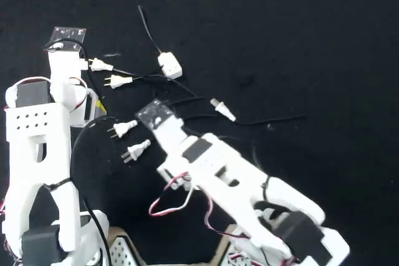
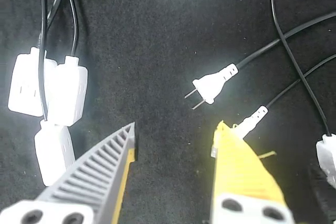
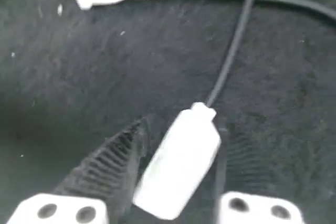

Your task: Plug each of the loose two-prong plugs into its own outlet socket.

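Spreading across the high view, the black table (image 1: 324, 48) carries black cords (image 2: 43, 14), white plugs and sockets. Up the left edge of that frame stands the left arm (image 1: 37, 154). The right arm (image 1: 237, 185) slants from the lower right toward the centre.

The left gripper (image 2: 176, 127) hangs partly open over bare cloth and holds nothing; it has one grey finger (image 2: 100, 166) and one yellow finger (image 2: 236, 171). The right gripper (image 3: 184, 129) is partly open and closing, its fingers on either side of a white block (image 3: 181, 166) with a cord at its end. Whether that block is a plug or a socket I cannot tell.

Three outlet sockets (image 2: 68, 90) lie bunched together, touching, near the grey finger. A lone socket (image 1: 169, 65) lies above the centre of the high view.

A pair of plugs (image 1: 120, 81) lies at upper left, just beside the left arm. A second pair (image 1: 137, 149) lies left of centre, between the arms. A fifth plug (image 1: 222, 109) lies right of centre. All five are unplugged.
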Controlling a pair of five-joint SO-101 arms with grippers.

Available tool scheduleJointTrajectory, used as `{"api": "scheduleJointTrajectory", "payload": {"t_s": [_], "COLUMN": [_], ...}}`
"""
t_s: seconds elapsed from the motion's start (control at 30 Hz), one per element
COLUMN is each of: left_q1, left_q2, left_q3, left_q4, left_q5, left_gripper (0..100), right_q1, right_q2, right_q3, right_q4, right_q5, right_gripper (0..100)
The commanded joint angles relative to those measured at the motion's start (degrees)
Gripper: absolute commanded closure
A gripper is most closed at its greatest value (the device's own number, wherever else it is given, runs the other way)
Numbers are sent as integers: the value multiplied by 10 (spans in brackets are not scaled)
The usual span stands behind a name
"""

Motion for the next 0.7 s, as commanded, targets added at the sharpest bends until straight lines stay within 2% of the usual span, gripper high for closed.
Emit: {"api": "scheduleJointTrajectory", "payload": {"t_s": [0.0,0.13,0.2,0.33,0.47,0.67], "left_q1": [-7,-8,-7,2,38,125], "left_q2": [-19,-19,-18,-18,-18,-18], "left_q3": [-5,-5,-4,29,102,152], "left_q4": [-7,-7,-4,-20,-90,-190], "left_q5": [-2,-2,-2,-2,8,122], "left_gripper": [765,765,766,766,768,764], "right_q1": [-18,-9,25,140,256,411], "right_q2": [12,8,-9,-103,-244,-371], "right_q3": [-47,-48,-48,-69,-75,-35], "right_q4": [29,32,36,104,146,95], "right_q5": [36,47,48,49,49,48], "right_gripper": [987,990,988,988,988,988]}}
